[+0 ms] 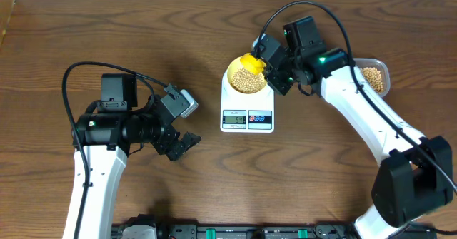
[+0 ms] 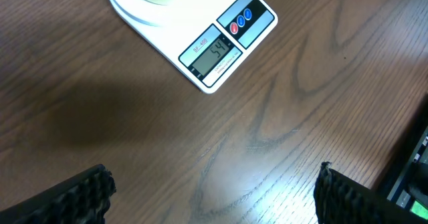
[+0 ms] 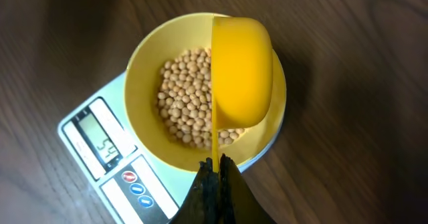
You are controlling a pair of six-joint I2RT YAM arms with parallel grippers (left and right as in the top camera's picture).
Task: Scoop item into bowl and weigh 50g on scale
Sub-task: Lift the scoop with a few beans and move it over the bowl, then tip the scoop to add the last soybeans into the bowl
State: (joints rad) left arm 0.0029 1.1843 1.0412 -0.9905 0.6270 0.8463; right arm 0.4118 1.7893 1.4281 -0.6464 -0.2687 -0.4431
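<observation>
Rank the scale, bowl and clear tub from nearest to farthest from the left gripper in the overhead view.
From the left gripper:
1. scale, just to its right.
2. bowl, on the scale's platform, farther back.
3. clear tub, far right side.

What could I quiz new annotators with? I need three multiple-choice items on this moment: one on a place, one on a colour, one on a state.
1. Where does the bowl stand?
A on the platform of the scale
B on the table beside the scale
C in a gripper

2. What colour is the scoop?
A white
B yellow
C blue

3. How is the left gripper?
A shut on the scoop
B shut on nothing
C open, holding nothing

Answers:
1 A: the white platform's rim shows under the bowl.
2 B: its yellow cup is tipped over the beans, with the handle pinched in the right gripper.
3 C: its fingers stand wide apart over the bare table.
</observation>
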